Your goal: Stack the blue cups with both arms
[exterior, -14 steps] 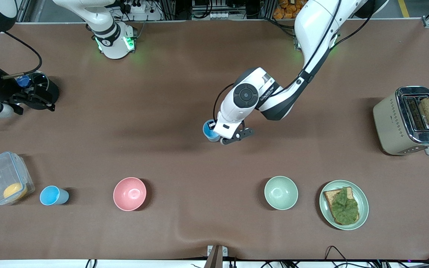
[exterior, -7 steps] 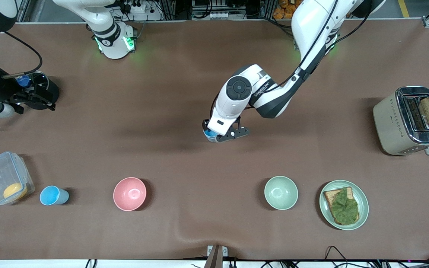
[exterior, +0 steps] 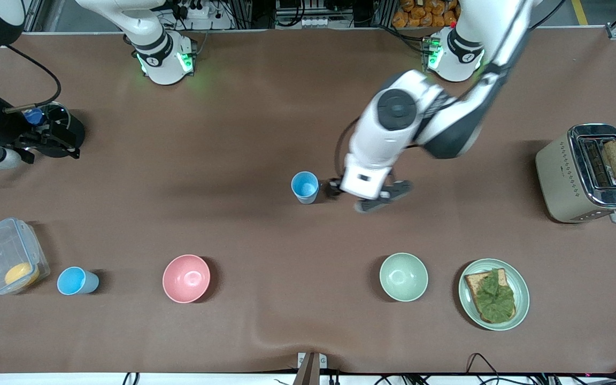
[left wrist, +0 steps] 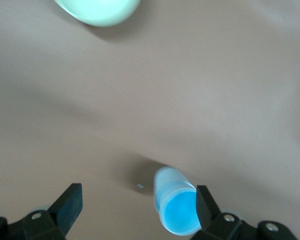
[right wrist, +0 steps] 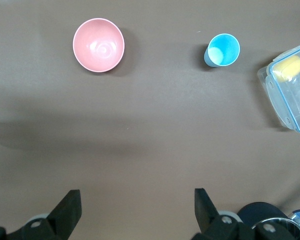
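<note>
One blue cup (exterior: 305, 187) stands upright in the middle of the table, free of any grip. My left gripper (exterior: 368, 199) hangs open just beside it, toward the left arm's end. In the left wrist view the cup (left wrist: 177, 210) sits close to one fingertip of the open gripper (left wrist: 138, 205). Another blue cup (exterior: 76, 280) stands nearer the front camera toward the right arm's end, also in the right wrist view (right wrist: 222, 50). My right gripper (exterior: 46, 141) waits open (right wrist: 137, 207) over the right arm's end of the table, holding nothing.
A pink bowl (exterior: 186, 278) and a pale green bowl (exterior: 403, 276) stand nearer the front camera than the middle cup. A clear box (exterior: 8, 255) with something yellow sits beside the second cup. A plate (exterior: 522, 299) with bread and a toaster (exterior: 564, 176) are at the left arm's end.
My left gripper opened and let go of the middle cup, then rose and drew away toward the left arm's end. The cup stays standing. The right arm has not moved.
</note>
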